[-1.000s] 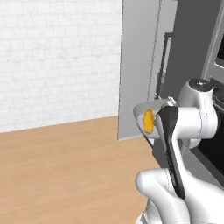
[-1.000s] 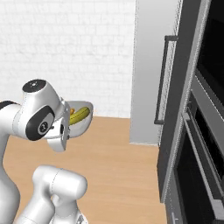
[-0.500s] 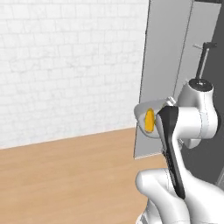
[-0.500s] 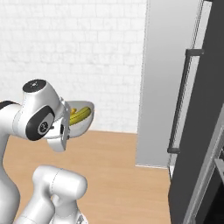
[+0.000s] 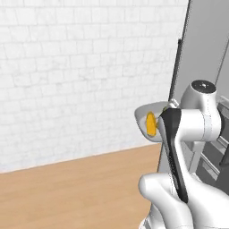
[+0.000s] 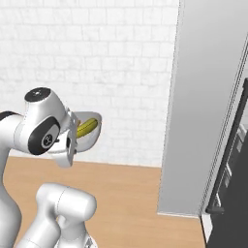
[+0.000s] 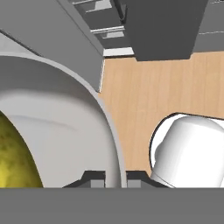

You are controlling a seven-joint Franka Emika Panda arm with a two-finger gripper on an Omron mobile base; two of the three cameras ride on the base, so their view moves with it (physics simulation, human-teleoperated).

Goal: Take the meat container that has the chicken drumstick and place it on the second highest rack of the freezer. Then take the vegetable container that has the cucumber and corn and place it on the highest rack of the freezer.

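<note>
A white brick wall (image 5: 67, 67) and a pale wood floor (image 5: 67, 188) fill the background, with the tall grey freezer (image 6: 208, 97) standing open on the right.

We see our white arm raised at chest height, carrying a pale bowl (image 6: 89, 131) beside its wrist. The bowl holds the yellow corn (image 6: 86, 128); a yellow-orange shape (image 5: 151, 124) also shows through the bowl's side in the left base view. We cannot make out the cucumber from any angle.

In the hand view, the two dark fingers (image 7: 94, 178) sit close together at the bottom, one on each side of the bowl's rim (image 7: 111, 131), so we judge they are pinched onto that rim.

As for progress, we judge this is the second half of the job: the vegetable bowl is in hand and near the freezer, not yet on a shelf. Placing it on the highest rack is left. Whether the meat tray already sits inside, we cannot tell.

The right base view shows the freezer door (image 6: 193, 106) edge-on and its dark bar handle (image 6: 227, 160). The hand view shows pale shelves (image 7: 98, 19) inside the unit, past the door. The left base view shows shelf edges (image 5: 214, 156) low at the right.
</note>
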